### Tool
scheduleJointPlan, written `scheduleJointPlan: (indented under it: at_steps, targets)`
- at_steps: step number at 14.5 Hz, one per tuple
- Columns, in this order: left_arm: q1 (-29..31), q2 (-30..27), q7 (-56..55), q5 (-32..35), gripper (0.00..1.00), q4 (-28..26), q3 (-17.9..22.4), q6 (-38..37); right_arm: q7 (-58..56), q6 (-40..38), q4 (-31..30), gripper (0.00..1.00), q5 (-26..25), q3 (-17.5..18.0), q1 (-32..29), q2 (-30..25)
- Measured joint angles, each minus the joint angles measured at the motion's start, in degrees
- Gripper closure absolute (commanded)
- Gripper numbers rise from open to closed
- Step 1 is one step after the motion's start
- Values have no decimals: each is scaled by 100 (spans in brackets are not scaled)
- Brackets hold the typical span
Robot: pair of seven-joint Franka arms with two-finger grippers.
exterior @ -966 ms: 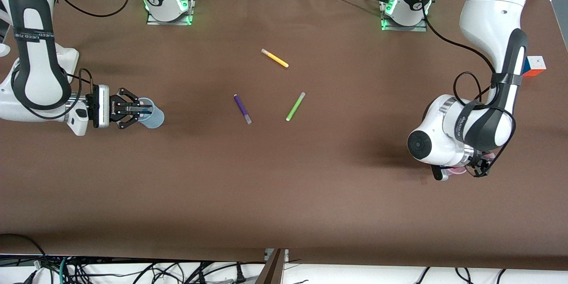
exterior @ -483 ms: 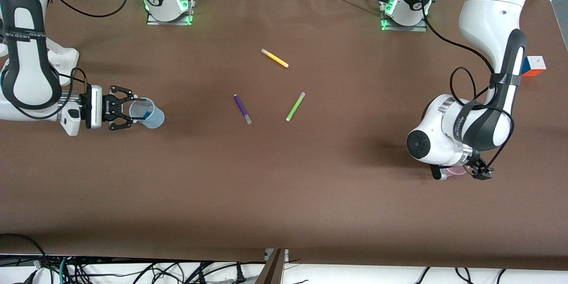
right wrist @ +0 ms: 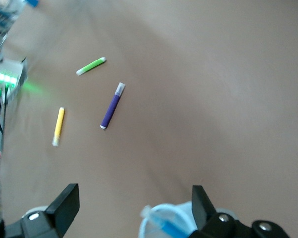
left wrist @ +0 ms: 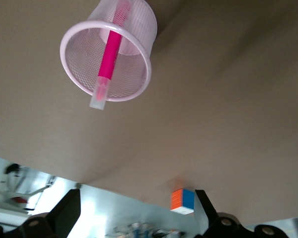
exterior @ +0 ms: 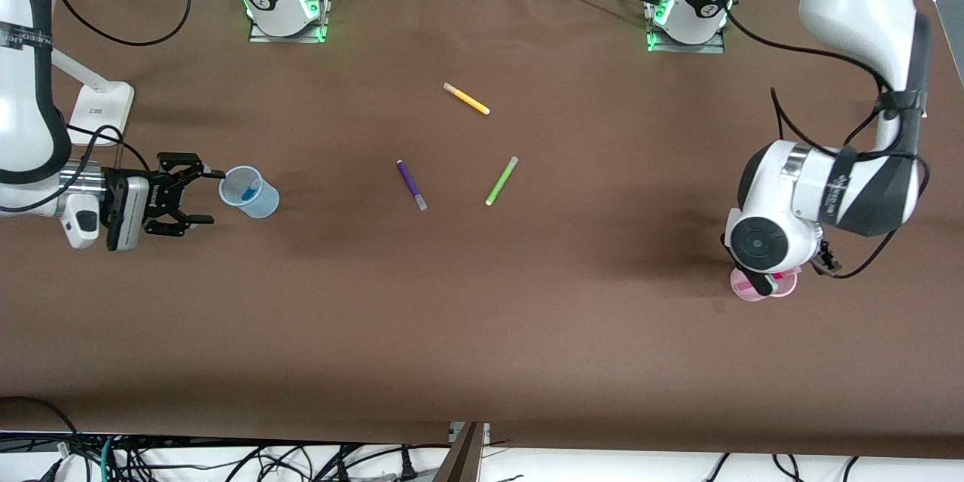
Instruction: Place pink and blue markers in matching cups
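The light blue cup [exterior: 263, 203] stands toward the right arm's end of the table with the blue marker [exterior: 245, 191] leaning inside it. My right gripper [exterior: 194, 196] is open and empty, beside the cup and apart from it. The right wrist view shows the cup's rim [right wrist: 168, 207] and the marker [right wrist: 173, 229] by that gripper [right wrist: 134, 208]. The light pink cup [exterior: 783, 288] stands toward the left arm's end with the pink marker [exterior: 744, 285] in it. My left gripper [exterior: 827, 262] is open above it. The left wrist view shows the cup [left wrist: 139, 34], the marker [left wrist: 111, 54] and the gripper [left wrist: 136, 218].
A purple pen [exterior: 411, 184], a green pen [exterior: 501, 181] and a yellow pen [exterior: 466, 99] lie mid-table. They also show in the right wrist view: purple [right wrist: 112, 105], green [right wrist: 91, 66], yellow [right wrist: 58, 126]. A colour cube [left wrist: 183, 201] sits near the table's edge at the left arm's end.
My right gripper opened at the blue cup and drew back toward the right arm's end. My left gripper opened and rose a little, and the arm still hides part of the pink cup.
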Motion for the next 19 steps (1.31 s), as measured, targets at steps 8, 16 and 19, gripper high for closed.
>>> scheduleJointPlan:
  at_steps: [8, 16, 19]
  targets:
    - [346, -519, -2199, -2242, 0, 39, -19, -101, 4330, -934, 1159, 0, -1432, 49, 428, -5]
    - [345, -1544, -2381, -2876, 0, 909, -73, -438, 6930, -965, 1120, 0, -3188, 1142, 306, -555]
    - [221, -1668, -2451, -2902, 0, 1021, 160, -482, 6991, -975, 881, 0, -3676, 1559, -7, -1243]
